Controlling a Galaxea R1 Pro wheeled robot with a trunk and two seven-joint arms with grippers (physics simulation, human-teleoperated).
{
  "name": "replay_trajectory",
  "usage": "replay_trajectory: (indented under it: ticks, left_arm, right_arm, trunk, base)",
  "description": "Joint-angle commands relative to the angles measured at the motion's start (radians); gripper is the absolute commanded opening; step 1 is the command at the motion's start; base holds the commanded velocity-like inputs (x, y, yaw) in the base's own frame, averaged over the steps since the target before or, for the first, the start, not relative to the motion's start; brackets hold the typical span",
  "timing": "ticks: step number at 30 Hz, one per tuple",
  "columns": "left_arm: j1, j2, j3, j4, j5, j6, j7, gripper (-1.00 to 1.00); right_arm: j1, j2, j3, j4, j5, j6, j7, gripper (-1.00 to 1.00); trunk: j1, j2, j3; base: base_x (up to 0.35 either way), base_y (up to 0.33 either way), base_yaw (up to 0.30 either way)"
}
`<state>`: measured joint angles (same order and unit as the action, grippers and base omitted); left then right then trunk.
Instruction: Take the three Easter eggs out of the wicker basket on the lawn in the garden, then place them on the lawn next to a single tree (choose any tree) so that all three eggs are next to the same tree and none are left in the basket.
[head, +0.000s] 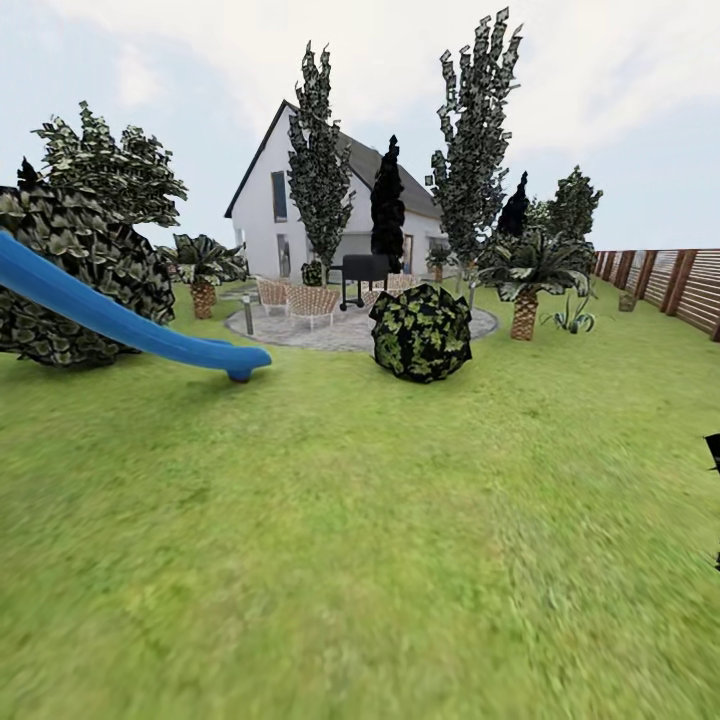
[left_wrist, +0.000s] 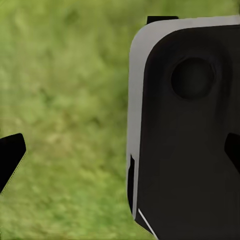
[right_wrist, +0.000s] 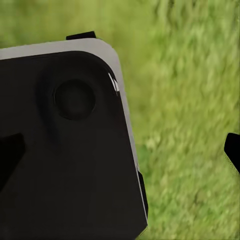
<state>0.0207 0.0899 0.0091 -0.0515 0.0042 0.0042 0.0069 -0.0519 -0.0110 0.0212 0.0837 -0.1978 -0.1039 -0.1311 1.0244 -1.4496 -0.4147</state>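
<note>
The lawn (head: 360, 520) stretches ahead of me across the garden. Two tall trees with pale-flecked leaf clumps stand by the patio, one tree (head: 320, 160) near the house and another tree (head: 475, 140) to its right. Far off by the fence sits a small brown tub (head: 627, 300) that looks like the wicker basket, too distant to be sure. The Easter eggs are out of view. My left gripper (left_wrist: 120, 155) and right gripper (right_wrist: 120, 155) both hang open over grass with nothing between the fingertips, each beside my black, grey-rimmed body (left_wrist: 190, 130).
A blue slide (head: 120, 320) ends on the grass at left. A round bush (head: 421, 332) sits in front of the grey patio (head: 340, 328) with wicker chairs and a black grill (head: 362, 270). Short palms (head: 524, 280) and a slatted fence (head: 670, 280) lie to the right.
</note>
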Motion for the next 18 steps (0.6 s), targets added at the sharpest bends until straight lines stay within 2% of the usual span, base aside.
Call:
replay_trajectory:
  ticks: [1, 18]
  left_arm:
    - [0.001, 0.000, 0.001, -0.002, 0.000, 0.000, 0.001, 1.00]
    - [0.001, -0.001, 0.000, -0.002, 0.000, 0.000, 0.001, 1.00]
  right_arm:
    - [-0.002, 0.000, 0.002, 0.004, -0.009, -0.008, 0.001, 1.00]
    - [-0.002, 0.000, 0.002, 0.004, -0.012, -0.009, 0.001, 1.00]
  trunk:
    - [0.001, 0.000, -0.001]
    - [0.001, 0.000, -0.001]
  base:
    - [0.328, 0.000, 0.000]
    - [0.328, 0.000, 0.000]
